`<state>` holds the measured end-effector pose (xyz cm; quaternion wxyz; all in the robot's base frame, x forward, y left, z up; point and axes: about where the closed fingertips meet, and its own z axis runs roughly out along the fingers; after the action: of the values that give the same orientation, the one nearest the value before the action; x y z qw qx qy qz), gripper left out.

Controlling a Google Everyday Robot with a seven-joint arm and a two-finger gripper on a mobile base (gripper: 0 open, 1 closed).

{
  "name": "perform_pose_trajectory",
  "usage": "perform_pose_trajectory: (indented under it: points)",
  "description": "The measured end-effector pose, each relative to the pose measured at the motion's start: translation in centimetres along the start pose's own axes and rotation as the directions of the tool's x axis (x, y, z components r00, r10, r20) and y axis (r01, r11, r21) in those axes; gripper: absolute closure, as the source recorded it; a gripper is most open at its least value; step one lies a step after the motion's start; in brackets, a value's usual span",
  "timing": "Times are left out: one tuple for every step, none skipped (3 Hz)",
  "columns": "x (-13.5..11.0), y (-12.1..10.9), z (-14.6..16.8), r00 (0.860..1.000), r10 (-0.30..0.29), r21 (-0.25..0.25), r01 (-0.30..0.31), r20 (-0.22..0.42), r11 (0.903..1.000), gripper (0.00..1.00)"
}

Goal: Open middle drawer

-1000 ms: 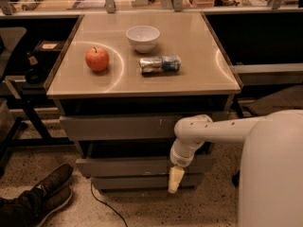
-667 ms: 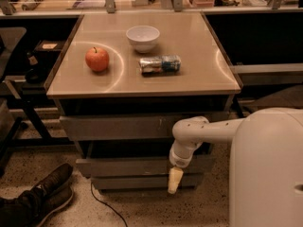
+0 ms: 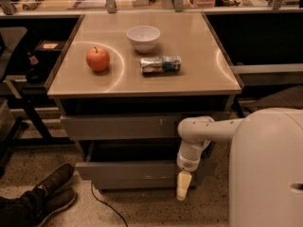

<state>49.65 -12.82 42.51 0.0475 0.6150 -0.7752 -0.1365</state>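
Note:
The middle drawer (image 3: pixel 128 170) is a wide grey front with a pale scuff at its lower edge, and a dark gap shows above it. Above that is the larger grey front with white scratch marks (image 3: pixel 118 126). Below the middle drawer a narrower grey front (image 3: pixel 132 184) shows as a thin strip. My gripper (image 3: pixel 183 186) hangs down from the white arm (image 3: pixel 203 129). It is in front of the right end of the middle drawer, with its tip near the floor.
On the cabinet top (image 3: pixel 199 74) are a red apple (image 3: pixel 98 59), a white bowl (image 3: pixel 143 37) and a can lying on its side (image 3: pixel 161 64). A person's dark shoe (image 3: pixel 45 193) is on the floor at the left. My white body (image 3: pixel 265 169) fills the right. A cable (image 3: pixel 102 207) runs under the cabinet.
My gripper has shifted slightly to the right and down. My body fills a little more of the right side. The middle drawer has come out a little further.

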Motion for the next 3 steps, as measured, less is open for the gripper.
perform_pose_trajectory:
  points:
    - [2.3,3.1,-1.2,0.999,0.040,-0.063,-0.041,-0.027,0.9972,0.00]
    - [5.3,7.7,-3.2,0.995,0.090,-0.105,-0.093,-0.030,0.9901,0.00]
    - [5.3,7.7,-3.2,0.995,0.090,-0.105,-0.093,-0.030,0.9901,0.00]
